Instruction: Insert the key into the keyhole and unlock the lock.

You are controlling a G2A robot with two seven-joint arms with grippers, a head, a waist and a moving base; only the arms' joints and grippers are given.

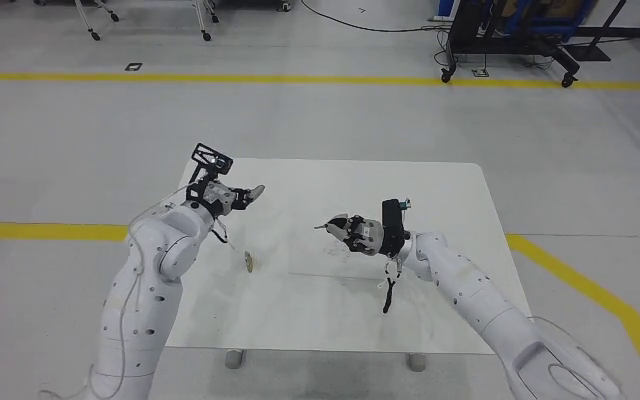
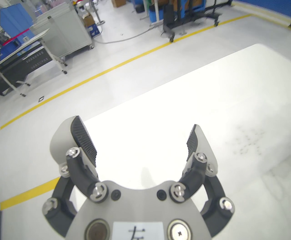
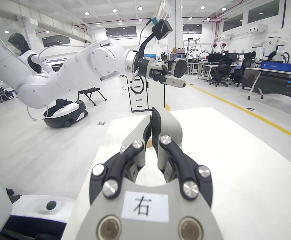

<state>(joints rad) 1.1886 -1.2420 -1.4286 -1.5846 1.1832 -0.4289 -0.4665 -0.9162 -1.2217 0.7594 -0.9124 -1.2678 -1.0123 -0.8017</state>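
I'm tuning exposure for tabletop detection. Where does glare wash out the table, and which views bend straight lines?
Left wrist view: the table burns out to blank white ahead of the open left pincer, only grey scuffs legible; the yellow floor line bows. Right wrist view: table evenly lit, ceiling lights glaring. Top view: even light, that line straight.

Left arm (image 1: pixel 160 250) bent at elbow, forearm angled forward and inward. Left gripper (image 2: pixel 136 127) held high, fingers (image 2: pixel 83 136) spread wide. Right arm (image 1: pixel 470 290) stretched forward and inward, wrist roughly level. Right gripper (image 1: pixel 335 228) points toward left arm, pads (image 3: pixel 156 122) pressed together. Left gripper sits higher than right. Grippers well apart, tips facing each other's side.
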